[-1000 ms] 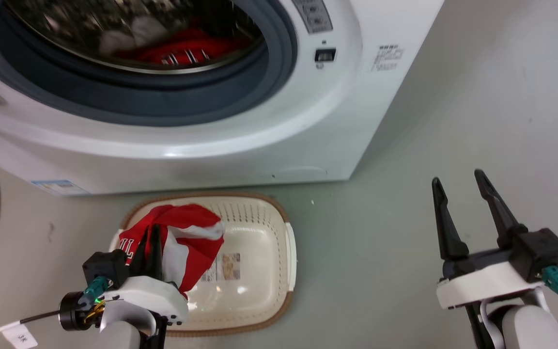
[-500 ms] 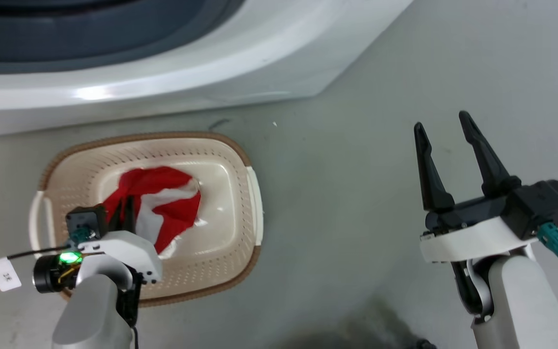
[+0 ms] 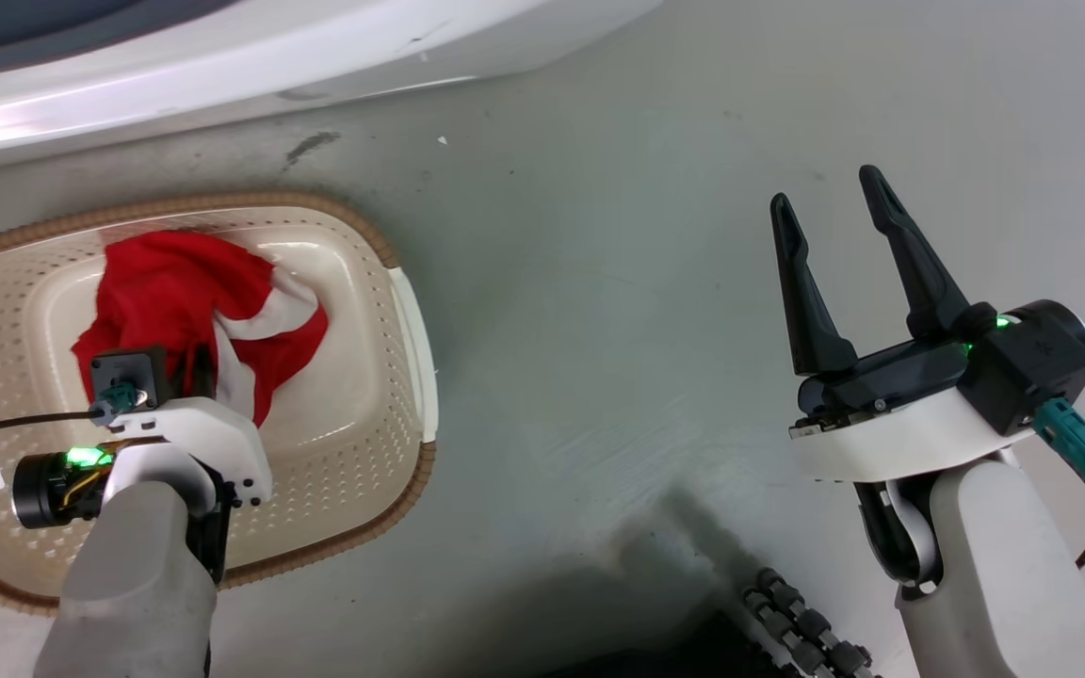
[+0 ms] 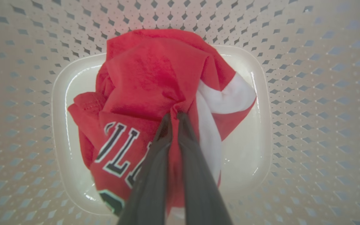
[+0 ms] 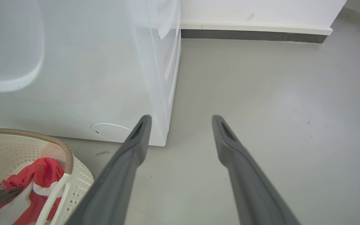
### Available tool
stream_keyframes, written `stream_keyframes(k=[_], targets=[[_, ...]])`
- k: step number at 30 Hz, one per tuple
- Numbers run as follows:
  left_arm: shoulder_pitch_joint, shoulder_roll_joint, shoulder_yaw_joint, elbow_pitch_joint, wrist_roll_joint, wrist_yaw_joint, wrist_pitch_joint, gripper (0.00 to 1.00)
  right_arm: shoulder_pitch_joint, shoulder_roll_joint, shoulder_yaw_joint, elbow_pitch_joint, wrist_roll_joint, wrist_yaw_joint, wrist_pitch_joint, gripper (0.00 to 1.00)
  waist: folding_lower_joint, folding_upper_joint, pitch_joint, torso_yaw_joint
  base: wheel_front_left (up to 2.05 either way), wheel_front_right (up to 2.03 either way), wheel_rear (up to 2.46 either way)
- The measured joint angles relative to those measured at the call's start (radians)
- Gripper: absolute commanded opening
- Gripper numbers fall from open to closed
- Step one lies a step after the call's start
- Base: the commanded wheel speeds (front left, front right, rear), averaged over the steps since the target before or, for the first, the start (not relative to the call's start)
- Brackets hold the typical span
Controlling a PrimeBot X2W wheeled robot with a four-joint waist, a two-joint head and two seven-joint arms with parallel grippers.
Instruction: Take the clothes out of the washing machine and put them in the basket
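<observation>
In basket, red garment lies pinched by left gripper, release pending; right gripper spread, empty; remaining load cannot be told.

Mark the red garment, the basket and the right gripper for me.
red garment (image 4: 155,72), left wrist view, on its crumpled red middle.
basket (image 3: 354,443), head view, on its perforated cream wall.
right gripper (image 3: 825,188), head view, midway between the tips of its open fingers.
</observation>
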Motion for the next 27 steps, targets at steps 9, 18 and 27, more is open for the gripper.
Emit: stream_keyframes(k=[9,18,27], targets=[[-0.018,0.000,0.000,0.076,-0.001,0.012,0.000,1.00,-0.001,0.000,-0.010,0.013,0.007,0.000,0.000,1.00,-0.0001,0.0000,-0.028,-0.015,0.00,0.00,0.00],[0.102,-0.073,0.017,0.011,-0.024,0.005,0.000,1.00,0.047,0.001,-0.025,0.040,-0.048,0.000,0.000,1.00,-0.0002,0.0000,-0.190,0.034,0.00,0.00,0.00],[0.274,-0.143,0.044,-0.107,-0.026,0.004,0.000,1.00,0.153,0.001,-0.061,0.076,-0.108,0.000,0.000,1.00,-0.0003,0.0000,-0.400,0.113,0.00,0.00,0.00]])
